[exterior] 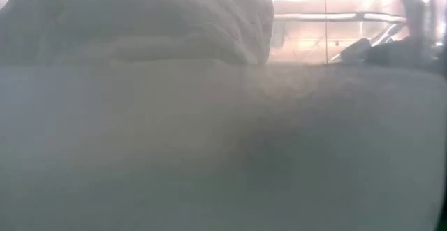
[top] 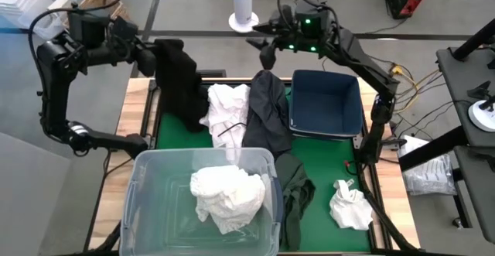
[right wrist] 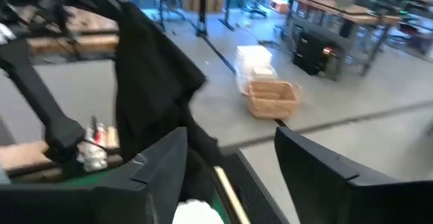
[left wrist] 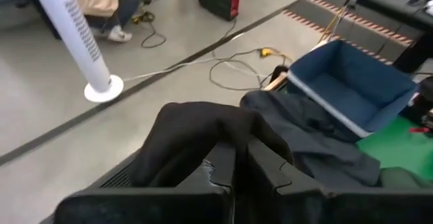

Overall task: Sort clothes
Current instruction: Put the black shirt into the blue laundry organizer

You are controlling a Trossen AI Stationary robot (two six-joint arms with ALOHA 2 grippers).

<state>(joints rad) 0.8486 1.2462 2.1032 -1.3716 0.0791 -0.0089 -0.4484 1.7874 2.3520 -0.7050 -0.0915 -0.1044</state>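
Note:
My left gripper (top: 155, 52) (left wrist: 240, 162) is raised over the table's far left corner, shut on a black garment (top: 179, 86) (right wrist: 145, 82). My right gripper (top: 267, 55) (right wrist: 230, 166) is open and hovers high above a dark grey garment (top: 267, 113) (left wrist: 318, 139). That garment lies beside the blue bin (top: 325, 76). A white garment (top: 227, 109) lies between the two dark ones. An olive garment (top: 295, 190) and another white one (top: 349, 207) lie on the green mat. More white cloth (top: 228, 196) (exterior: 140, 21) sits in the clear tub (top: 155, 163). My left gripper pinches a bunched upper part of the black garment (left wrist: 203, 126) between its two fingers (left wrist: 267, 166), coming in roughly level from the table's left side. The cloth hangs slack below the fingers. Whether its lower end (top: 193, 123) rests on the mat, I cannot tell.
The blue bin (left wrist: 352, 88) stands at the far right of the mat and holds nothing that I can see. The clear tub fills the near left and blocks the low view. Beyond the far edge stand a white tower fan (top: 243, 5) and floor cables.

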